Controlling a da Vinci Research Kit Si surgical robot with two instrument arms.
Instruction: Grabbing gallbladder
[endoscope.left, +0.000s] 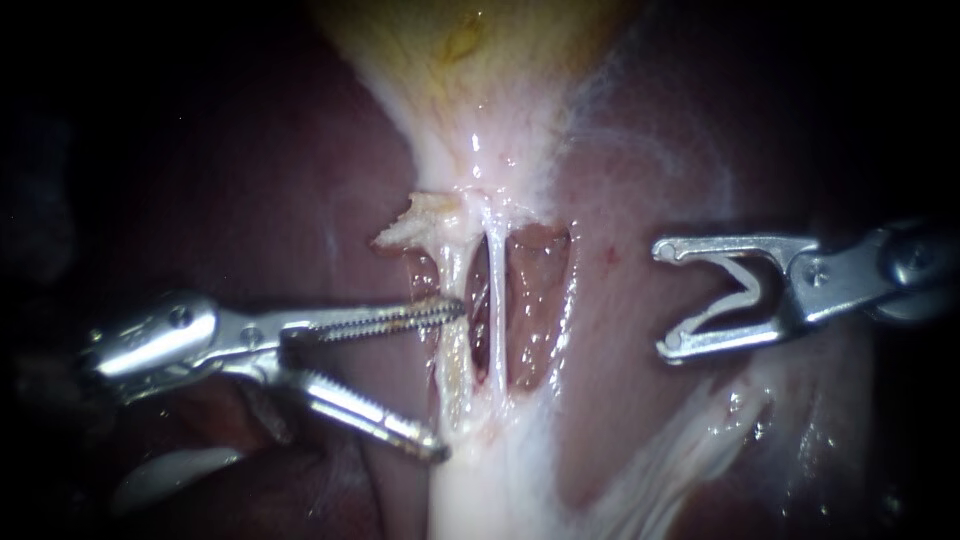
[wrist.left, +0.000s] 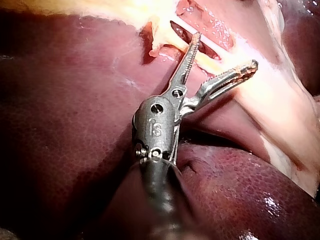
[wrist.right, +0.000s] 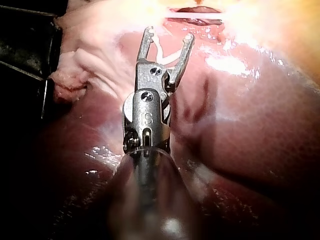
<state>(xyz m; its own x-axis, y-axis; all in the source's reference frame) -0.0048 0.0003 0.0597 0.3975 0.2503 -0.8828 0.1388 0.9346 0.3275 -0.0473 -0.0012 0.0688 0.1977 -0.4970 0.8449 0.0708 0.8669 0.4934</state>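
The pale yellow gallbladder (endoscope.left: 470, 60) narrows downward into two tubes over an opened window: a thicker left tube (endoscope.left: 452, 350) and a thin white one (endoscope.left: 497, 290). My left instrument (endoscope.left: 448, 380) has its serrated jaws wide open. Its upper jaw tip rests against the left tube and its lower jaw tip lies by the pale tissue below. In the left wrist view the left instrument (wrist.left: 225, 50) straddles that pale strand without closing on it. My right instrument (endoscope.left: 667, 298) hovers open over the liver to the right of the tubes, holding an open white V-shaped clip between its jaws. The right wrist view shows the right instrument (wrist.right: 169, 34) open, short of the window.
Dark red liver (endoscope.left: 250, 200) surrounds the window on both sides. A frayed tag of pale tissue (endoscope.left: 410, 228) sticks out at the window's upper left. White glistening tissue (endoscope.left: 700, 440) spreads at the lower right. A black edge (wrist.right: 25, 60) lies beside the right instrument.
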